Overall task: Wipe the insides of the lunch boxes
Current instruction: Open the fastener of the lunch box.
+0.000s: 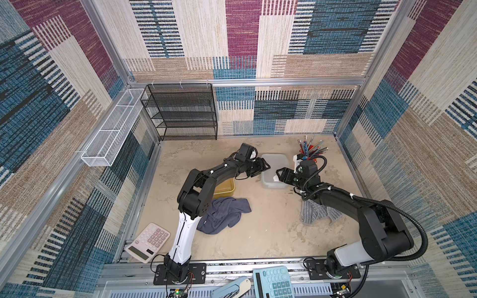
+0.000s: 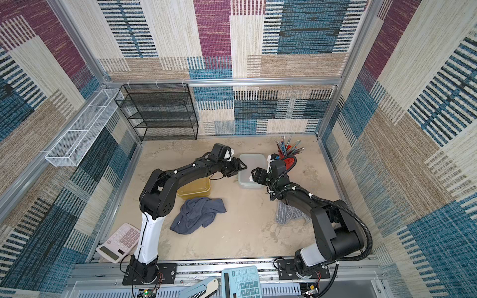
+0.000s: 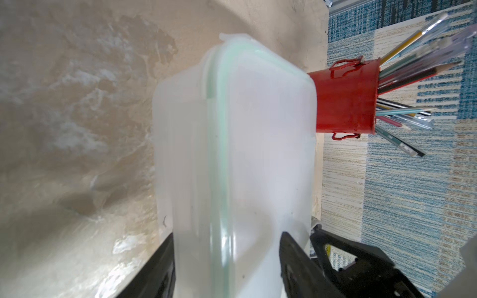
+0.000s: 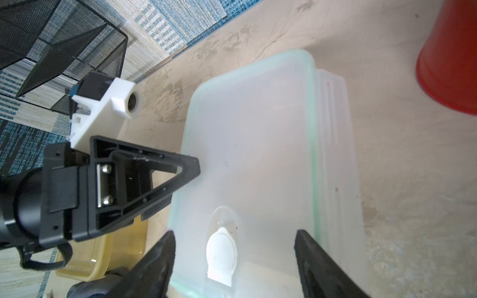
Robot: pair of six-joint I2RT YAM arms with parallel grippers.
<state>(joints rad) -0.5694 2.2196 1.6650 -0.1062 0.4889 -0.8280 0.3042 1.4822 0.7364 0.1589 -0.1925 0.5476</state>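
The big sandy table [image 1: 258, 232] is holding everything. At the back, a black shelf [image 1: 180, 111] is standing against the wall. A long white basket [image 1: 113, 129] is hanging on the side wall next to it. A dark blue towel [image 1: 222, 214] is lying in a heap near the left arm. A gray striped cloth [image 1: 313, 214] is lying partly under the right arm. The clear lunch box [image 1: 275, 161] is sitting in the middle of the table toward the back, between the two grippers, and both top views are showing it [image 2: 251, 162]. Its lid [image 4: 258, 129] is sitting on top of it. The yellow lunch box [image 1: 227, 189] is sitting partly under the left arm, just behind the blue towel and apart from the clear one. A pink calculator [image 1: 148, 241] is lying at the front left corner. A blue-green calculator [image 1: 273, 282] is lying on the front ledge. A red cup [image 3: 346, 98] full of pencils [image 3: 402, 77] is standing just beside the clear lunch box. The left gripper [image 3: 227, 233] is reaching in at one side of the clear lunch box. Its fingers [image 3: 291, 258] are standing apart with the edge of the box between them, and I cannot tell if they are squeezing it. The right gripper [image 4: 235, 232] is hanging over the lid from the other side. Its fingers [image 4: 160, 263] are spread wide and holding nothing, with a small white tab [image 4: 222, 258] on the lid showing between them.
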